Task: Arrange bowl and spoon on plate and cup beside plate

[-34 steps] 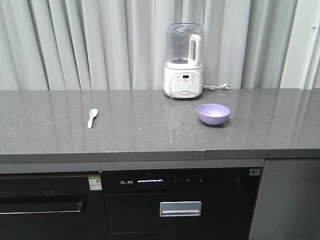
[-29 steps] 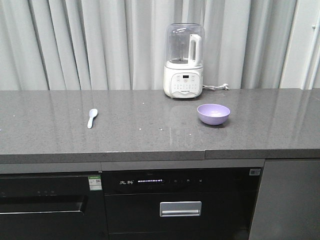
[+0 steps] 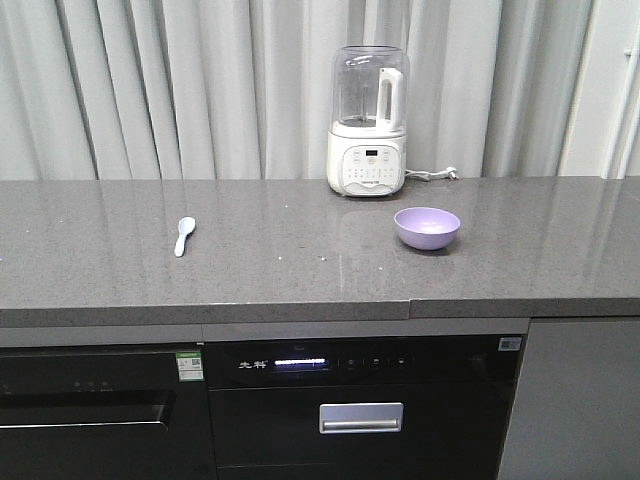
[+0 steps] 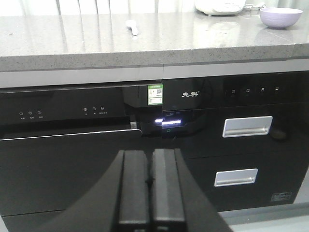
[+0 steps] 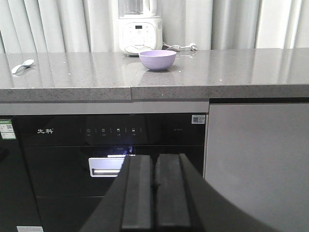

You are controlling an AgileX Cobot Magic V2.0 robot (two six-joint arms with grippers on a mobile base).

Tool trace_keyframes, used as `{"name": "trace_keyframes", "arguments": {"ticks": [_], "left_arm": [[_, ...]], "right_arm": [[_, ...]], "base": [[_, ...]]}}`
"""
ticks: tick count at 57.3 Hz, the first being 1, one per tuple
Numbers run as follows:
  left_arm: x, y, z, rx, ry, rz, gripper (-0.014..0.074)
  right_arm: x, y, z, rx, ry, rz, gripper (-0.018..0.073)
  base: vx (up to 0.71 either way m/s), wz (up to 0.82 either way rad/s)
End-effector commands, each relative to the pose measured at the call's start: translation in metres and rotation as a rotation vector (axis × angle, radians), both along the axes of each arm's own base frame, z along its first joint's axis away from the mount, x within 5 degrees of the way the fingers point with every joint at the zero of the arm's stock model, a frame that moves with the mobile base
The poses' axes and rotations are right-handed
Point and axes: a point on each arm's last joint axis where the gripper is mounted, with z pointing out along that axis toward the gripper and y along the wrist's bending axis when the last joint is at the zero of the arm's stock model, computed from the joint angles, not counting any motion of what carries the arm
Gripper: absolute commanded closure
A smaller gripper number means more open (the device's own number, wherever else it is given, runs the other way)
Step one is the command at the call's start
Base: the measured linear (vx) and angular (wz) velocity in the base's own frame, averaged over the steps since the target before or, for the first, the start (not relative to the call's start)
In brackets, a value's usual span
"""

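**A:** Backdrop, biggest first?

**B:** Pale grey pleated fabric curtains [image 3: 150,90], drawn shut across the whole rear wall. Below them, long dark grey speckled stone countertop [image 3: 300,270], running edge to edge of the front-facing view.

**A:** And under the counter?

**B:** Glossy black built-in appliance fronts [image 3: 100,420], with a silver recessed handle [image 3: 361,417] on the centre unit and a green-and-white sticker [image 3: 190,365] at the left unit's top corner. Plain grey cabinet panel [image 3: 580,400] at far right.

**A:** Standing on top?

**B:** White blender with a clear plastic jug [image 3: 368,120], upright at the back of the counter, close to the curtains.

**A:** The arms?

**B:** Black two-fingered left gripper [image 4: 150,186]: held above counter height, facing the black fronts, pads pressed flat together, nothing between them. Black two-fingered right gripper [image 5: 154,191]: likewise above counter height and facing the cabinetry, pads closed tight against each other, gripping nothing.

**A:** Task pieces?

**B:** Small round lavender-purple plastic bowl [image 3: 427,227]: upright, mouth up, on the counter's right half, just in front of the blender and slightly to its right, not touching it. Short pale blue plastic spoon [image 3: 184,236]: lying flat on the left half, scoop toward the curtains, stubby handle toward the front edge, well apart from the bowl.
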Motion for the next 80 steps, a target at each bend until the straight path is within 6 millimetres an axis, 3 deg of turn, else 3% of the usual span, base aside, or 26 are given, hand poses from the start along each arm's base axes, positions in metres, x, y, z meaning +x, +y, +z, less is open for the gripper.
{"name": "trace_keyframes", "arguments": {"ticks": [1, 34, 80], "left_arm": [[-0.0004, 0.0, 0.0155, -0.015, -0.106, 0.001, 0.0599], [-0.0004, 0.0, 0.0155, -0.015, -0.106, 0.001, 0.0599], [-0.0004, 0.0, 0.0155, -0.015, -0.106, 0.001, 0.0599]], "right_arm": [[0.0001, -0.0003, 0.0063, -0.007, -0.088, -0.006, 0.0568], [0.0001, -0.0003, 0.0063, -0.007, -0.088, -0.006, 0.0568], [0.0001, -0.0003, 0.0063, -0.007, -0.088, -0.006, 0.0568]], "base": [[0.0, -0.01], [0.1, -0.05], [0.33, 0.01]]}}
